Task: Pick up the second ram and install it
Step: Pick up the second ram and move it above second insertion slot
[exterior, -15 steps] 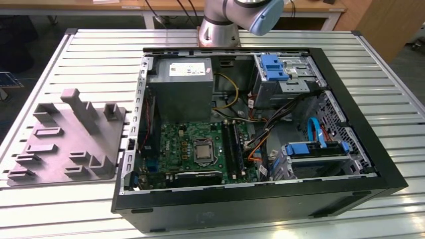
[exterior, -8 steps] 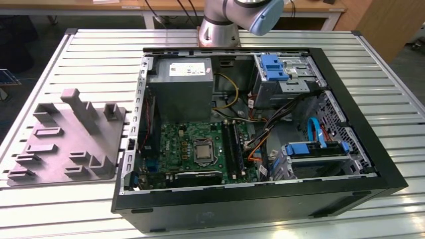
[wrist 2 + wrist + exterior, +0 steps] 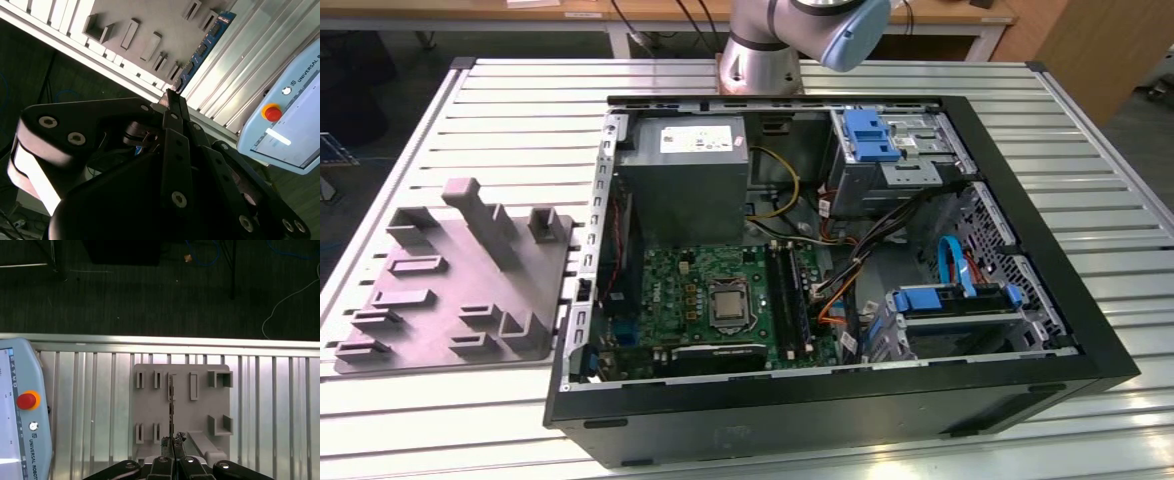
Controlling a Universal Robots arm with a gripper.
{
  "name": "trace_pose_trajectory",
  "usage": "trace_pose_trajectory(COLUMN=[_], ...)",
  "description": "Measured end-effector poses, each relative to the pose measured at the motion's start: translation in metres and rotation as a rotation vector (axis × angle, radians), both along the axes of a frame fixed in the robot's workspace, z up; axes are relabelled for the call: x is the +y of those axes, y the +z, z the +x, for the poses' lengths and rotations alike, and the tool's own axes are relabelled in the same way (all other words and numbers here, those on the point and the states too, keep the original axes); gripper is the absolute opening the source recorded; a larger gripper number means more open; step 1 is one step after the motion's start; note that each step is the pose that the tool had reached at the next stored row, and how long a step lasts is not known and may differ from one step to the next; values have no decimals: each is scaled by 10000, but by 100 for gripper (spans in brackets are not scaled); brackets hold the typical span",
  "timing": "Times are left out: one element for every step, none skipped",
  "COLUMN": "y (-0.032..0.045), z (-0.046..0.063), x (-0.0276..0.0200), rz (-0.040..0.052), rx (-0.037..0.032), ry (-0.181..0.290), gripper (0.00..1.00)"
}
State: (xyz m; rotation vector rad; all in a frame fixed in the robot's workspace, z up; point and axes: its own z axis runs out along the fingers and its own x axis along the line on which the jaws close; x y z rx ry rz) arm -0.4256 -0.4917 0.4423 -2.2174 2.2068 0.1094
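- Where held on edge above the grey fixture (image 3: 202, 410), puts the second ram (image 3: 172, 400) straight ahead of the gripper (image 3: 172, 444) in the first wrist view, reading as one thin dark line.
- Finds the gripper's jaws drawn together tip to tip, clamping the ram as far as can be judged.
- Places the ram below the gripper and touching it; gripped at its near end by the tips in the first wrist view.
- Runs the board's long axis in line with the seam between the jaws, so judged to have one flat face turned toward each jaw.
- Shows the ram (image 3: 205, 45) side-on in the second wrist view as a blue-green strip with dark chips, slanting away from the gripper's tip, near end closest.
- Rests the fixture on the slatted metal table (image 3: 280, 405), near a teach pendant (image 3: 20, 410).
- Sets the fixture (image 3: 454, 280), in the exterior view, to the exterior view's left of the open computer case (image 3: 827, 410), well apart from the long black slots (image 3: 785, 290) beside the silver CPU socket (image 3: 724, 300).
- Calls for no choice between arms, with just one at work.
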Motion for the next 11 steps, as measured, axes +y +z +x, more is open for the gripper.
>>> trace_pose_trajectory(y=[6, 12, 18, 25, 31, 37, 44, 50, 56, 62, 69], z=[0, 0, 0, 0, 0, 0, 0, 0, 0, 0, 0], x=[0, 0, 0, 0, 0, 0, 0, 0, 0, 0, 0], rz=[0, 0, 0, 0, 0, 1, 1, 0, 0, 1, 0], rx=[0, 0, 0, 0, 0, 0, 0, 0, 0, 0, 0], ry=[0, 0, 0, 0, 0, 0, 0, -1, 0, 0, 0], gripper=[11, 11, 11, 11, 11, 11, 11, 11, 11, 11, 11])
